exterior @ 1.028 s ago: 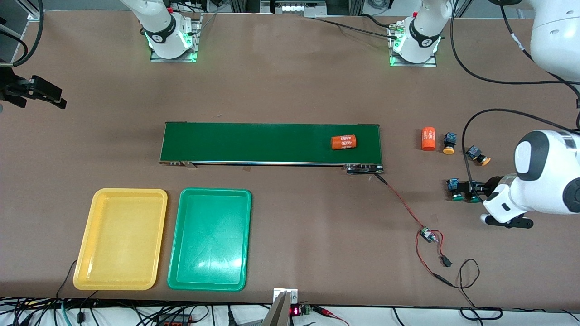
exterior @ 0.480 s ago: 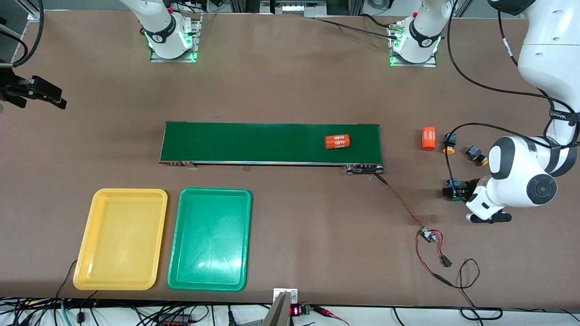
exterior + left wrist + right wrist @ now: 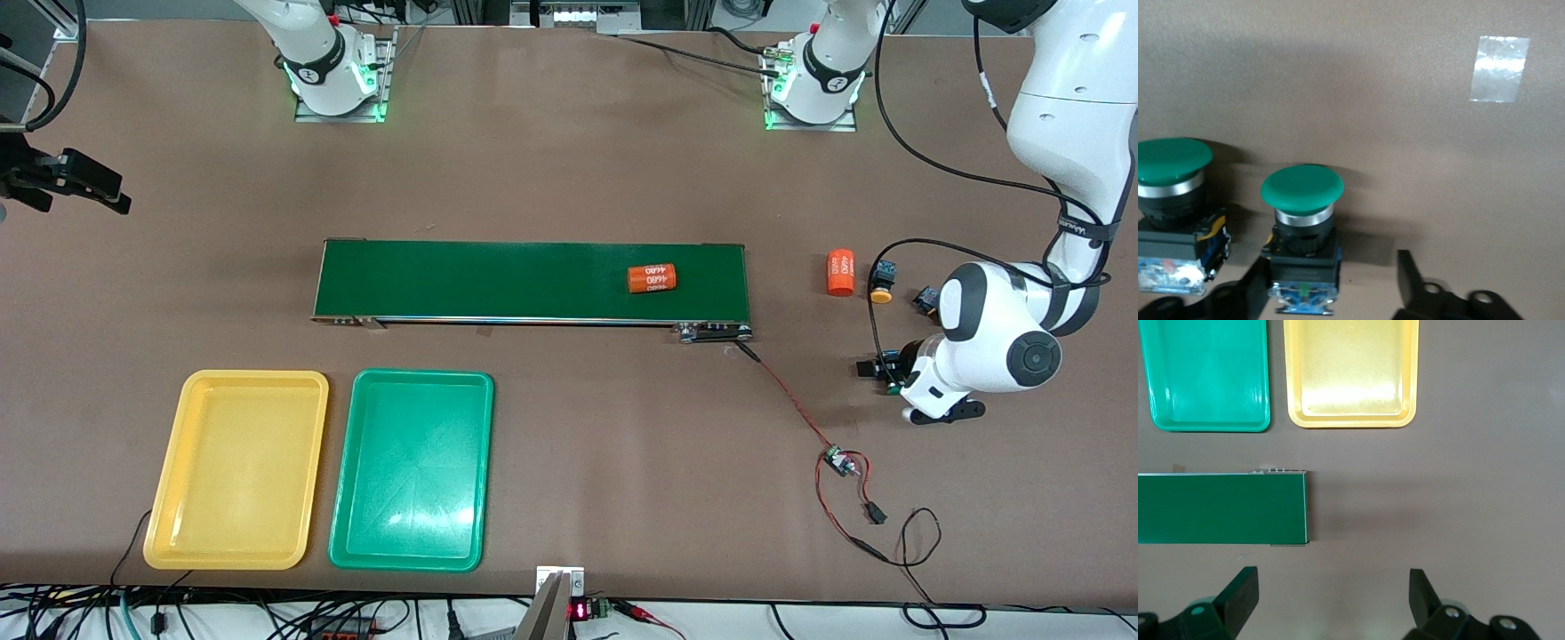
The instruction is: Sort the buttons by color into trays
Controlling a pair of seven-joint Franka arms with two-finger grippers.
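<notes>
Two green-capped buttons lie side by side on the table at the left arm's end. My left gripper (image 3: 876, 369) (image 3: 1331, 267) is open around one green button (image 3: 1302, 188). One finger (image 3: 1248, 293) touches its black body; the other finger (image 3: 1408, 280) stands clear of it. The second green button (image 3: 1168, 160) lies just outside the jaws. An orange-capped button (image 3: 881, 284) lies farther from the front camera, and another (image 3: 925, 298) is half hidden by the arm. The yellow tray (image 3: 253, 378) (image 3: 1351, 367) and green tray (image 3: 422, 377) (image 3: 1205, 373) hold nothing. My right gripper (image 3: 1331, 583) waits open, high over the table.
A dark-green conveyor belt (image 3: 498, 280) (image 3: 1218, 510) carries an orange cylinder (image 3: 652, 278). A second orange cylinder (image 3: 840, 271) lies next to the orange-capped buttons. A red-and-black cable with a small board (image 3: 836, 460) runs from the belt's end toward the front camera.
My left hand has slid toward the belt's end and its fingers have narrowed around a green button. The cylinder on the belt has drifted toward the right arm's end. The right arm is still.
</notes>
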